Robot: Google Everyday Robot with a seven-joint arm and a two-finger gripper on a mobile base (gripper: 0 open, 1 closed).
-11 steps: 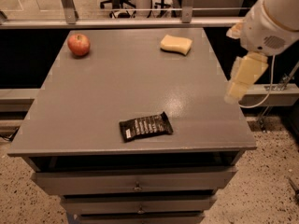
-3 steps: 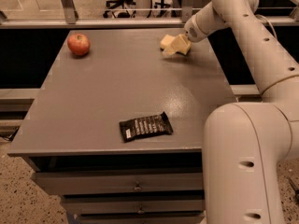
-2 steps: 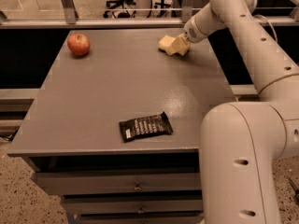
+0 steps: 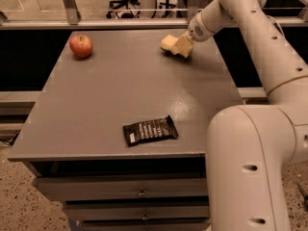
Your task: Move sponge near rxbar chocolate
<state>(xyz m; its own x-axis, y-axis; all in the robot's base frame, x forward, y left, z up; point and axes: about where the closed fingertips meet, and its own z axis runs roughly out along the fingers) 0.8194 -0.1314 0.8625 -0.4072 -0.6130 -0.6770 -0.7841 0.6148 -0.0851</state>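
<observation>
gripper [image 4: 184, 46] upper right of centre, at the sponge [image 4: 167, 43] on the table [image 4: 120, 90], far edge | grip: cannot tell | snack bar [image 4: 150, 130] lower centre, well apart | tip: confirm firm squeeze, lift clear, carry slowly toward snack bar

Matt grey tabletop [image 4: 120, 85], glossy rxbar chocolate [image 4: 150, 130], seemingly foam sponge [image 4: 169, 43] in jaws at far edge

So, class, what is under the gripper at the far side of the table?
The sponge, on the table. Its end toward the apple shows; the gripper covers the other end.
</observation>
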